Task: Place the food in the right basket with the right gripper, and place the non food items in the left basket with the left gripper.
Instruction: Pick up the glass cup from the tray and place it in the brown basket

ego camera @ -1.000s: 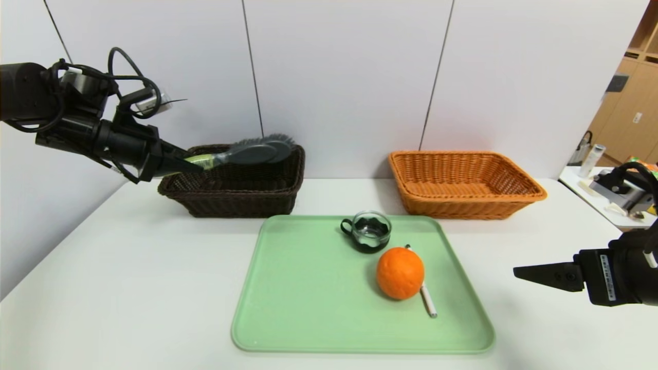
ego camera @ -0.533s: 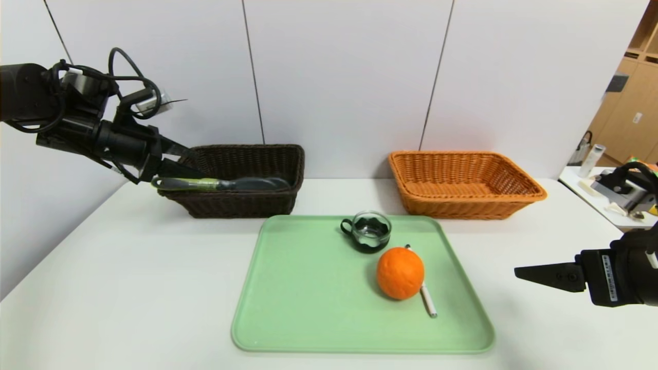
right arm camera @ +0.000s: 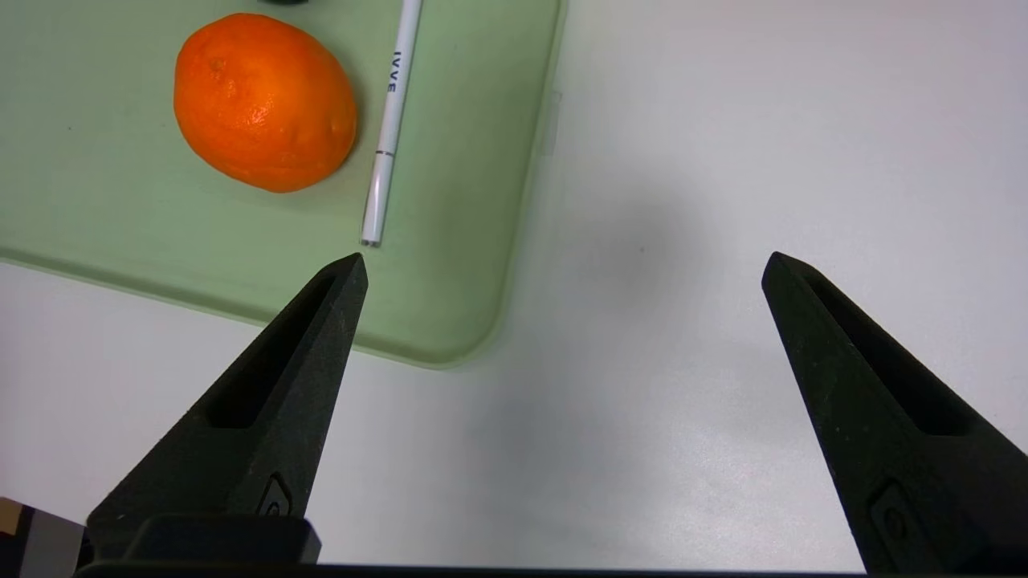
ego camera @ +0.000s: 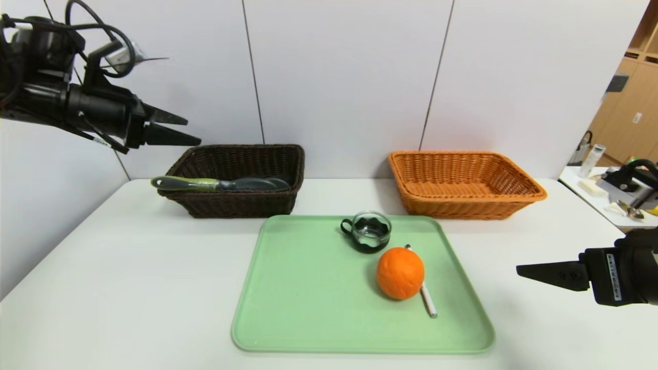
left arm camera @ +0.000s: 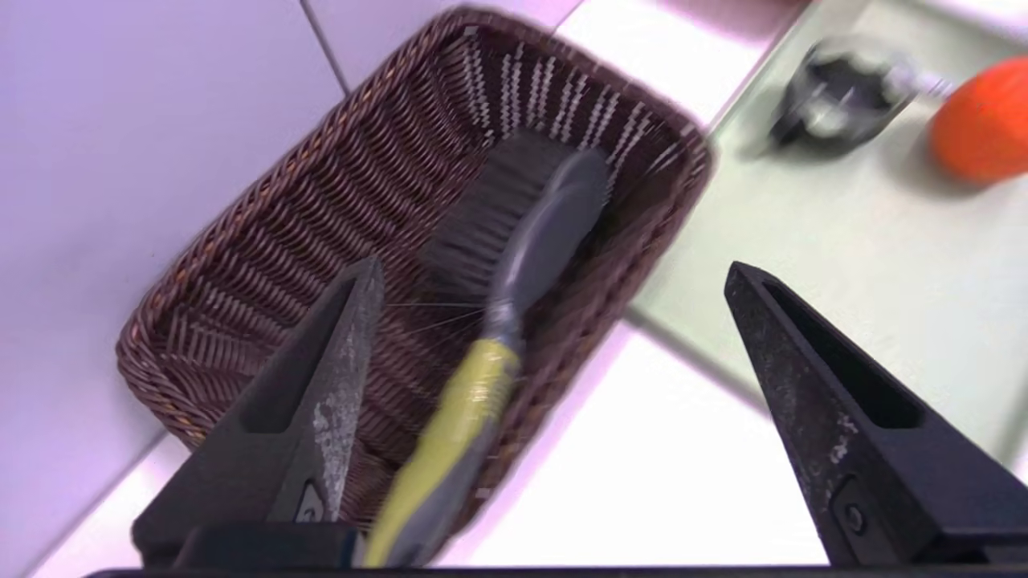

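The hand brush (ego camera: 221,183) now lies in the dark brown basket (ego camera: 236,203), handle over its left rim. The left gripper (ego camera: 180,128) has risen clear above, fingers spread. The right gripper (ego camera: 522,269), also spread, hovers right of the green tray (ego camera: 288,318) holding orange (ego camera: 400,273), cup (ego camera: 367,232), pen (ego camera: 427,302).

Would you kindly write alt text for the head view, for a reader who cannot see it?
A hand brush lies in the dark brown basket, with the open left gripper raised above it. On a green tray sit an orange, a glass cup and a white pen; the right gripper waits beside the tray.
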Tool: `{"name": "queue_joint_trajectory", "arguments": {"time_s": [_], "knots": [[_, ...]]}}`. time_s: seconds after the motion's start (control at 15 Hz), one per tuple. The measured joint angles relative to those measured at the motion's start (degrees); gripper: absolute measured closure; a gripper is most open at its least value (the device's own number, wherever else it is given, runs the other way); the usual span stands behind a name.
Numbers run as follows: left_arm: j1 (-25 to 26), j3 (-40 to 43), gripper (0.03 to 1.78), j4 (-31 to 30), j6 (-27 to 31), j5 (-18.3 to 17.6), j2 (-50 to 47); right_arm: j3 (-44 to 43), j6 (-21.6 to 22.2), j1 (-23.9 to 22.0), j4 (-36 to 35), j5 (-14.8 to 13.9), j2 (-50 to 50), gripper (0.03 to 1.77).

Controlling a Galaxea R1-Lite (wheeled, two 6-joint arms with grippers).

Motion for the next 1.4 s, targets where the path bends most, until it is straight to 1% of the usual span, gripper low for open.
{"name": "queue_joint_trajectory", "arguments": {"time_s": [0.13,0.2,0.4,0.47,0.53,0.67,0.8,1.0,1.13,1.4], "knots": [[-2.33,0.63,0.25,1.18,-7.13,1.51,-4.60,-0.01,0.00,0.30,-0.11,0.00,-0.26,0.10],[-3.68,0.94,0.23,2.73,-9.34,3.00,-6.36,-0.06,0.02,0.43,-0.11,0.05,-0.46,0.10],[-7.45,1.65,0.19,11.08,-12.31,10.36,-9.64,-0.20,-0.04,0.63,-0.22,0.00,-0.88,0.10],[-8.64,2.21,0.18,13.48,-13.91,12.13,-10.41,-0.23,-0.01,0.63,-0.22,0.07,-0.96,0.10],[-9.91,3.52,0.17,14.64,-15.32,12.73,-11.37,-0.26,0.02,0.65,-0.20,0.10,-0.99,0.10],[-12.82,6.94,0.16,14.63,-16.26,13.18,-13.18,-0.20,0.16,0.69,-0.22,0.13,-1.07,0.10],[-17.15,9.91,0.15,14.67,-16.75,14.47,-14.45,-0.04,0.27,0.73,-0.22,0.18,-1.11,0.10],[-24.27,14.38,0.14,14.63,-19.07,17.44,-15.35,-0.04,0.30,0.73,-0.22,0.18,-1.32,0.10],[-27.97,17.60,0.14,14.52,-20.77,19.92,-15.43,-0.06,0.33,0.72,-0.22,0.18,-1.62,0.10],[-30.94,22.38,0.12,14.28,-21.20,20.15,-15.54,-0.06,0.27,0.69,-0.22,0.29,-1.82,0.10]]}}
